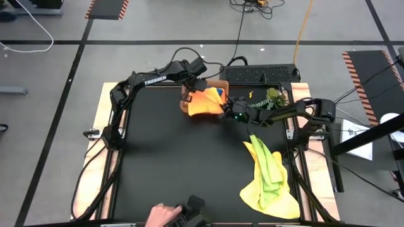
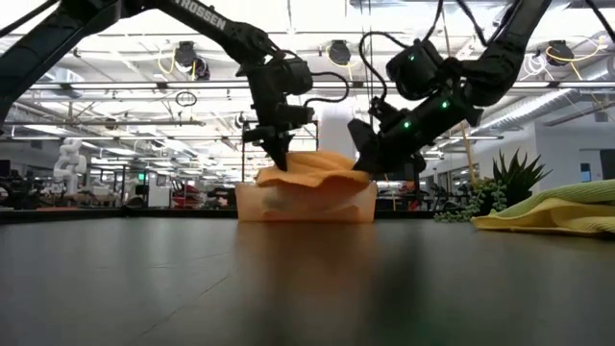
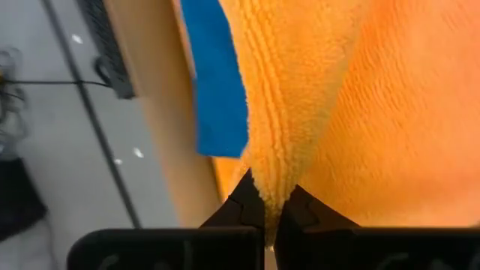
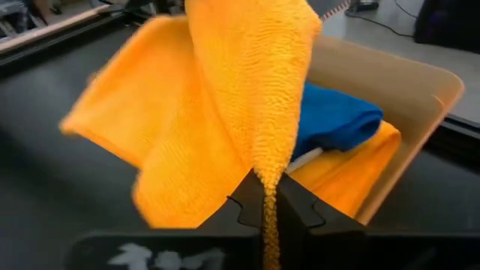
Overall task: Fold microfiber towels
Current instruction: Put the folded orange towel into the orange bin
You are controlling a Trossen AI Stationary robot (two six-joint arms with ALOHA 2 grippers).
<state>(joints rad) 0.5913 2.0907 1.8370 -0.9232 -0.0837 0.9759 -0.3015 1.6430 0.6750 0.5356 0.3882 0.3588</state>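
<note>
Black matte worktop (image 1: 177, 164), tray (image 1: 185, 99) at 12 o'clock. Left pincer (image 3: 270, 206) and right pincer (image 4: 268, 196) each clamp an edge of the orange towel (image 1: 203, 102) over the tray; blue towel (image 4: 334, 120) lies inside. Yellow towels (image 1: 268, 180) at 4 o'clock, rumpled, unfolded. Judged early stage. Plush looped pile, limp drape.

Two dark, matte black arms of slim jointed links with rounded joint housings. White "TROSSEN" lettering along the left arm (image 1: 154, 80) upper link. Black cables looped loosely beside each arm. Small green indicator lights lit near the right arm (image 1: 297, 108) wrist. Black two-finger jaws with notched inner faces on a flat crossbar.
</note>
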